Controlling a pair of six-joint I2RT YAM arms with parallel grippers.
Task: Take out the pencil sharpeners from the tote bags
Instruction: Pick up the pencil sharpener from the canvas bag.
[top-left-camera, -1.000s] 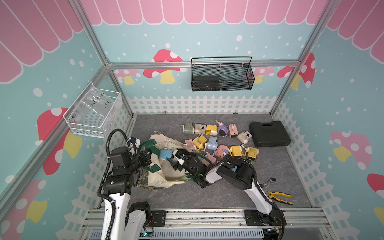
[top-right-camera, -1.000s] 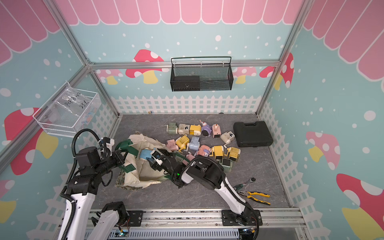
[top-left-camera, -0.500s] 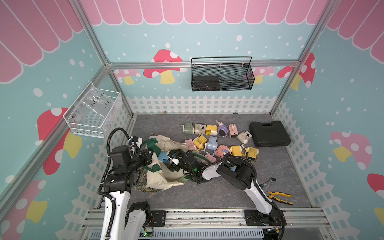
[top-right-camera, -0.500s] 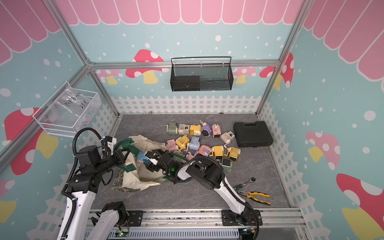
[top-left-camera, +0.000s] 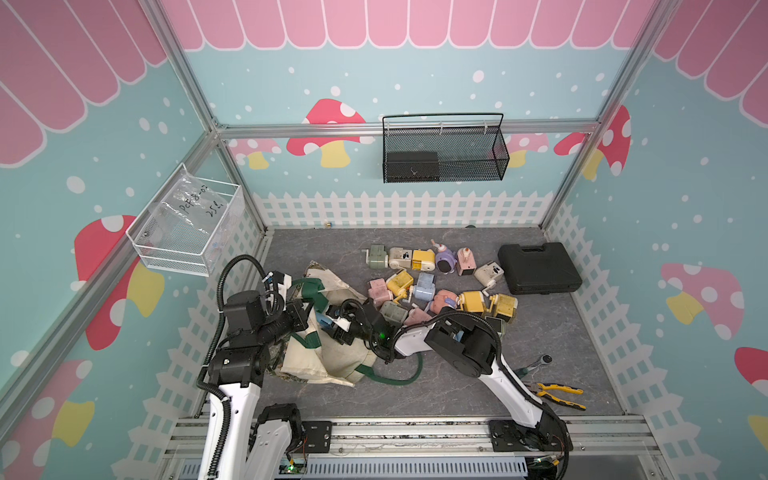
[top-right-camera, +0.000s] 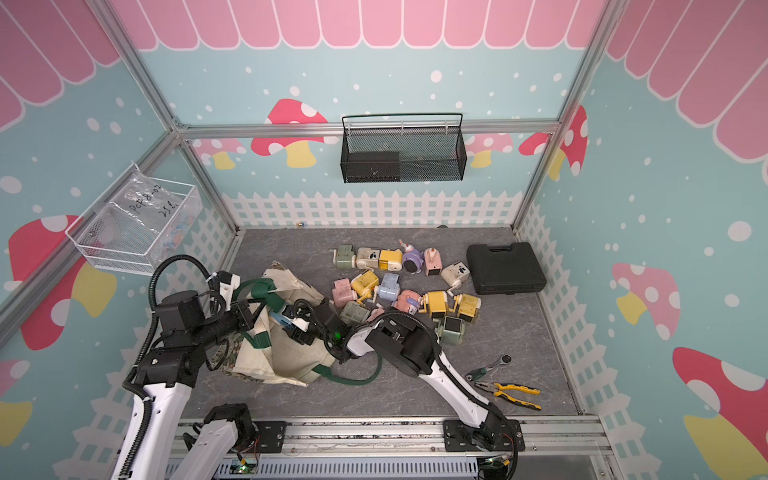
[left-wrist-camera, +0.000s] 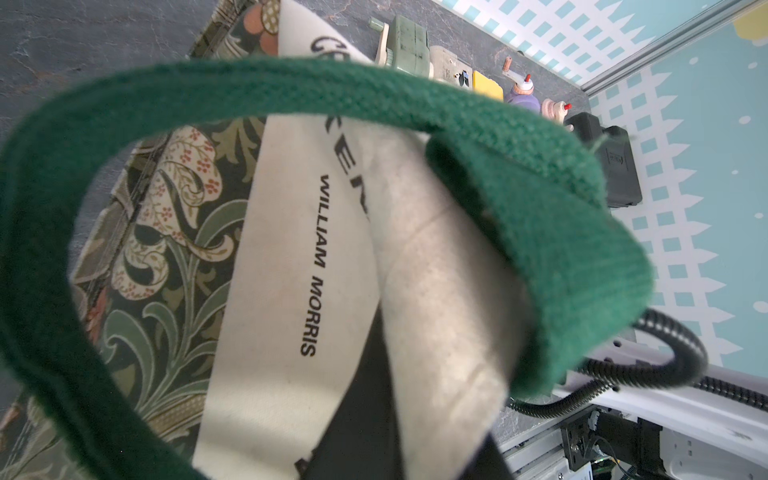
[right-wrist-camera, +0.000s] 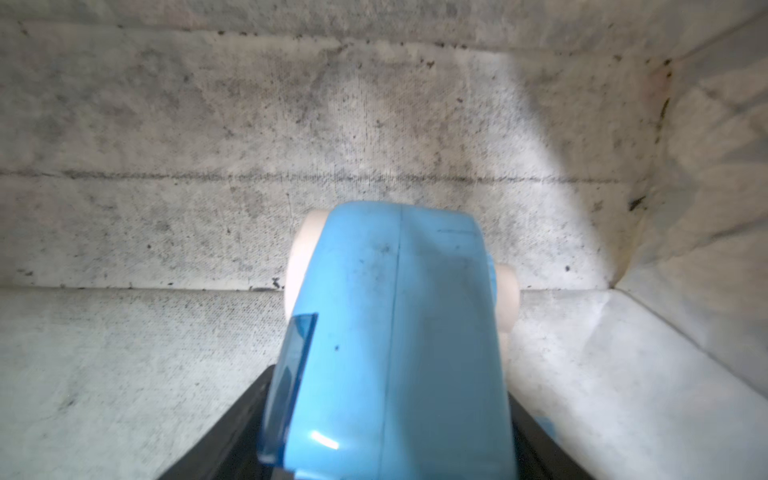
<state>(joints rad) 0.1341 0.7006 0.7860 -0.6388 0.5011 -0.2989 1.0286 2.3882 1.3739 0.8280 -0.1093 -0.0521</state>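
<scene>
Your left gripper (top-left-camera: 302, 316) pinches the rim of the cream canvas, green-strapped tote bag (top-left-camera: 328, 359); hold that mouth up. Deep inside the bag, the boxy light-blue plastic pencil sharpener (right-wrist-camera: 395, 324) sits between the jaws of your right gripper (right-wrist-camera: 386, 419); whether they clamp it yet, I cannot tell. Squeeze squarely, then withdraw straight.

You've got one tote bag (top-left-camera: 328, 361), roughly sixteen pencil sharpeners (top-left-camera: 424, 286) counting the blue sharpener (right-wrist-camera: 395, 332) inside, one black case (top-left-camera: 538, 270), one pliers (top-left-camera: 557, 390).
</scene>
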